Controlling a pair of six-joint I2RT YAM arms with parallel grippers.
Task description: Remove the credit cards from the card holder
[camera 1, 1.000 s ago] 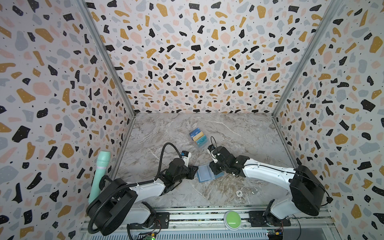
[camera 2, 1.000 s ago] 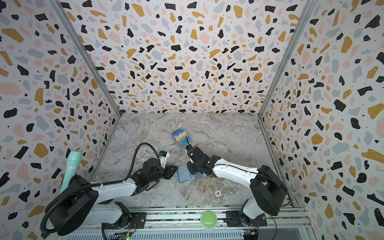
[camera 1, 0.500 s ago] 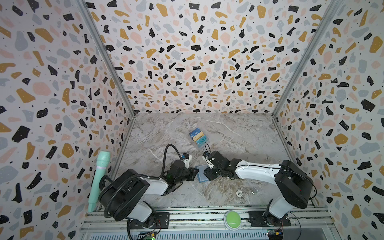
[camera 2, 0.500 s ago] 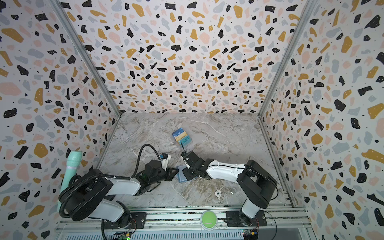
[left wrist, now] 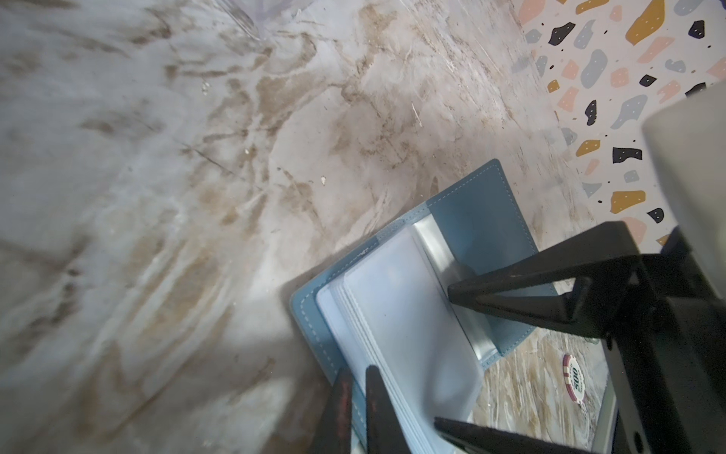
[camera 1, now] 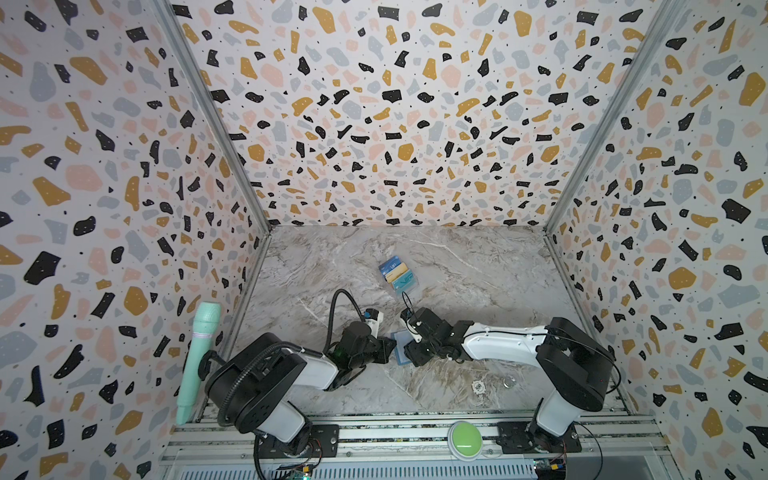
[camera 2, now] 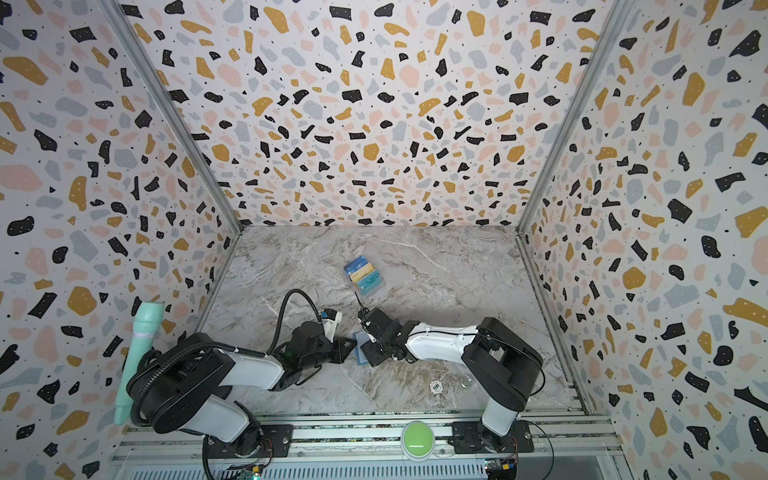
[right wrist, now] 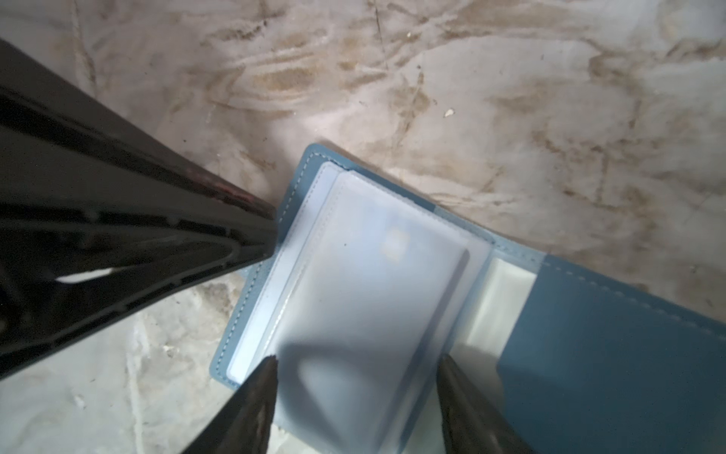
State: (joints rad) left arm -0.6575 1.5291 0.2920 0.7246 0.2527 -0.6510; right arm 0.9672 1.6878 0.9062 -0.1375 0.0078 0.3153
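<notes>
arms flank the open card holder [camera 1: 400,347], lying 6 o'clock of the fanned credit cards [camera 1: 398,272]. right gripper [right wrist: 358,357], spread wider than a second ago, straddles a floppy, slick sleeve page [right wrist: 393,334], holding nothing. left gripper [left wrist: 358,377], now narrower, pinches the cover's 9 o'clock edge. light, stiff pale card [right wrist: 393,275] inside: likely best pinched by its end.

1. Counting one card holder [camera 1: 400,351], slate-blue.
2. Counting three credit cards [camera 1: 398,274] lying out together: one dark blue, one yellow-tan, one teal.
3. One more pale card [right wrist: 377,298] seems to be showing through a clear sleeve, too faint to be sure.
4. Counting one poker chip [camera 1: 478,387].
5. Counting one small metal ring [camera 1: 509,380].
6. Counting one green button [camera 1: 464,436].
7. Counting one mint-green microphone [camera 1: 197,357].
8. Counting two robot arms: left arm [camera 1: 316,368], right arm [camera 1: 498,338].
</notes>
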